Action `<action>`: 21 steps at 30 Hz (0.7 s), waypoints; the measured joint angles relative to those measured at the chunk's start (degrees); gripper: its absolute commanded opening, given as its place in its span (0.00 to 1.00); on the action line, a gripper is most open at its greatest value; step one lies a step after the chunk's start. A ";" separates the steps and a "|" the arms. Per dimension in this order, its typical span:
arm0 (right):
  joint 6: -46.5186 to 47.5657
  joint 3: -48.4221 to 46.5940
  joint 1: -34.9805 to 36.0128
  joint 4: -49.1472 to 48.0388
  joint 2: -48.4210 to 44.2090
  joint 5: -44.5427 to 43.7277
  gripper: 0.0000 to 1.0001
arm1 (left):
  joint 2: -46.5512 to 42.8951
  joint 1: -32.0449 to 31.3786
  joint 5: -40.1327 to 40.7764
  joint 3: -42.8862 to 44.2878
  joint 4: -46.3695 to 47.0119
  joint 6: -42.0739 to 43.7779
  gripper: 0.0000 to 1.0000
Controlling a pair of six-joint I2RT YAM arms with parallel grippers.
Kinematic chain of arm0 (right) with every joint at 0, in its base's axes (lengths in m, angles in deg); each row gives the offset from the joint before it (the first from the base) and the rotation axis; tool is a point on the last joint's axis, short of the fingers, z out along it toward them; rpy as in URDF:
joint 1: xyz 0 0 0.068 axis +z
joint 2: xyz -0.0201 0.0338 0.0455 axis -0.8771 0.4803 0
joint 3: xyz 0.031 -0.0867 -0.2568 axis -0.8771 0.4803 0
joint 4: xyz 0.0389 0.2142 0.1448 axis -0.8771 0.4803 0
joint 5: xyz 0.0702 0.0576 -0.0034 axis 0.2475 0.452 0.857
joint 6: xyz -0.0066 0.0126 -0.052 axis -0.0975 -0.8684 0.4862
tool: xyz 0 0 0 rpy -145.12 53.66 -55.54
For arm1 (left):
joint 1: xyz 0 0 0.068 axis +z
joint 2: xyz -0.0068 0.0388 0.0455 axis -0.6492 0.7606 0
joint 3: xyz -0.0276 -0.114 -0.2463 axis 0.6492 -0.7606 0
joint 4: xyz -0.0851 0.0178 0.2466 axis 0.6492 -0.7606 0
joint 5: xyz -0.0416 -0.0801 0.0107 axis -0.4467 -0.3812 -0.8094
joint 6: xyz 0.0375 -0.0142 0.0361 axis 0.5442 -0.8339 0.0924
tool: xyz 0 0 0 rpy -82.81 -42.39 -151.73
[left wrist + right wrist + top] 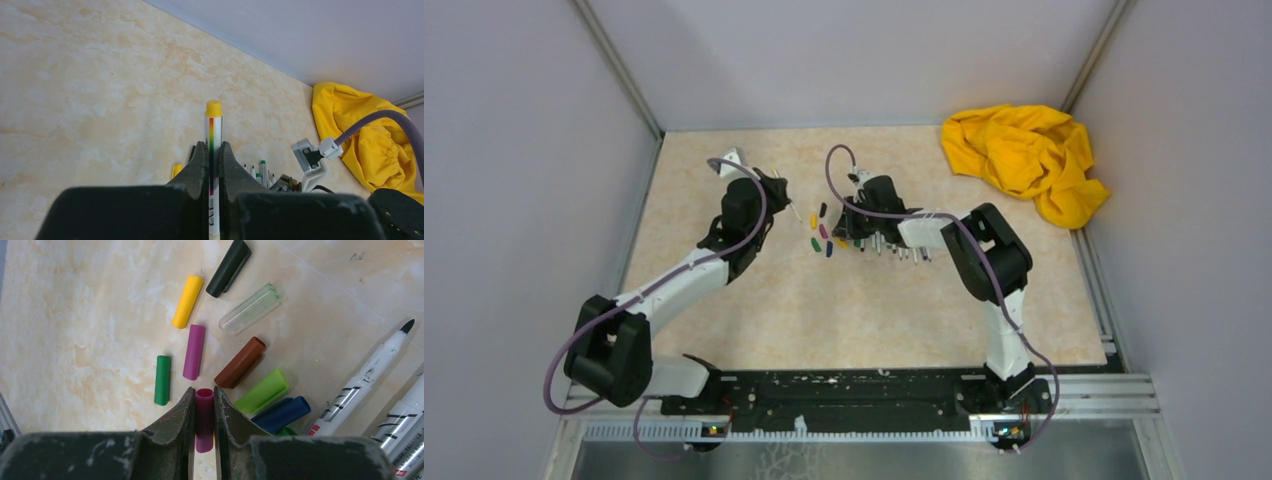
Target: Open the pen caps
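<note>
My left gripper (212, 148) is shut on a white pen (213, 131) with a rainbow stripe and a short yellow end piece (213, 107), held clear of the table. In the top view this gripper (782, 197) is left of the loose caps (821, 232). My right gripper (204, 393) is shut on a magenta cap (204, 412), open end outward, just above the table; in the top view it (844, 230) is right of the caps. Loose caps lie ahead: yellow (188, 301), black (228, 267), clear (250, 307), purple (194, 351), green (162, 380), brown (241, 362), light green (262, 390), blue (282, 412).
Several uncapped white pens (894, 248) lie in a row under the right wrist, also in the right wrist view (370, 382). A crumpled yellow cloth (1024, 155) lies at the back right. Grey walls enclose the table on three sides.
</note>
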 measured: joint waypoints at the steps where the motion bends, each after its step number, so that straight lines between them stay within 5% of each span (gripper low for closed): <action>1: 0.17 -0.55 0.02 0.66 0.46 -0.28 0.18 | 0.00 -0.13 -0.04 0.00 -0.15 -0.09 0.00; 7: 1.09 -2.36 0.04 2.03 0.76 -1.27 0.26 | 0.15 -1.20 -0.44 0.02 -0.39 -0.26 0.00; 21: 2.27 -2.36 0.07 2.71 0.02 -2.27 0.27 | 1.20 -2.12 -0.94 1.03 -1.62 -0.04 0.00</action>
